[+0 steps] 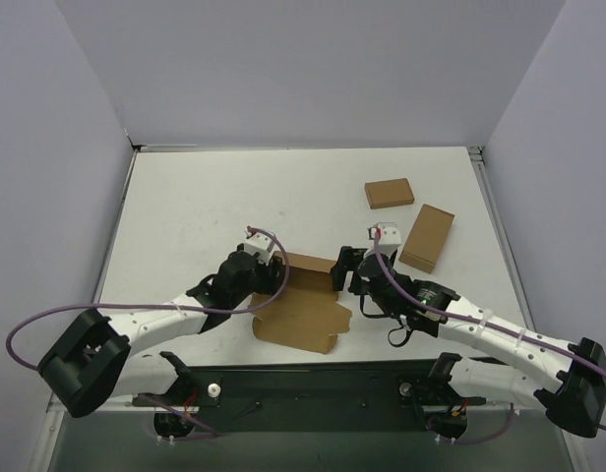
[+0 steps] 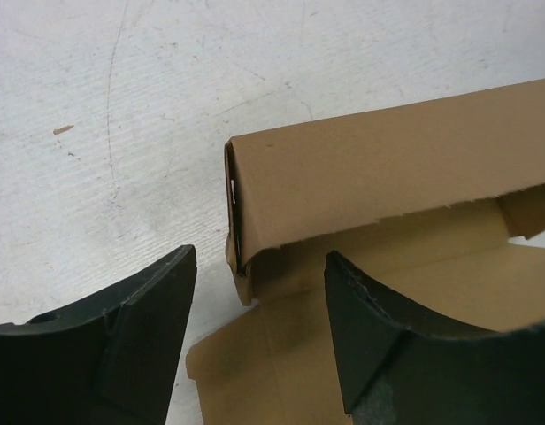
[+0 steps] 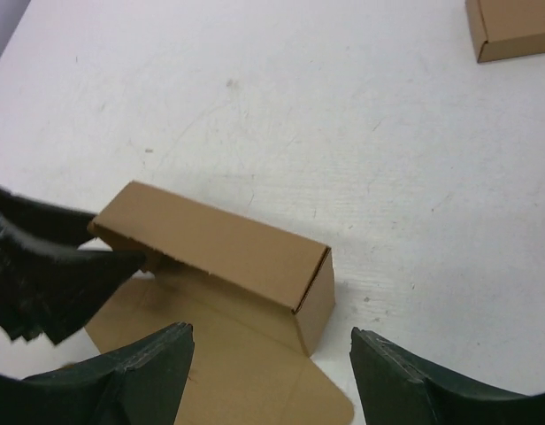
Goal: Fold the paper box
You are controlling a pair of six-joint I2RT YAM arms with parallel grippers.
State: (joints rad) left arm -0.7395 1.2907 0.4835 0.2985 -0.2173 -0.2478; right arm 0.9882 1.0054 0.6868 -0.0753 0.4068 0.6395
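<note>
Box (image 1: 303, 320): brown cardboard, half folded; far side raised into a hollow wall, near flaps flat.
Place: mid-table (image 1: 205, 197), between arms.
Left pincer (image 2: 259, 257): released, at box's left end.
Right pincer (image 3: 271, 332): released, over right end.

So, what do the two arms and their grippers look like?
The left arm and the right arm both have white links with black joints. A thin purple cable runs along each in loose loops. The left gripper and right gripper are black, with broad, wedge-shaped matte fingers.
</note>
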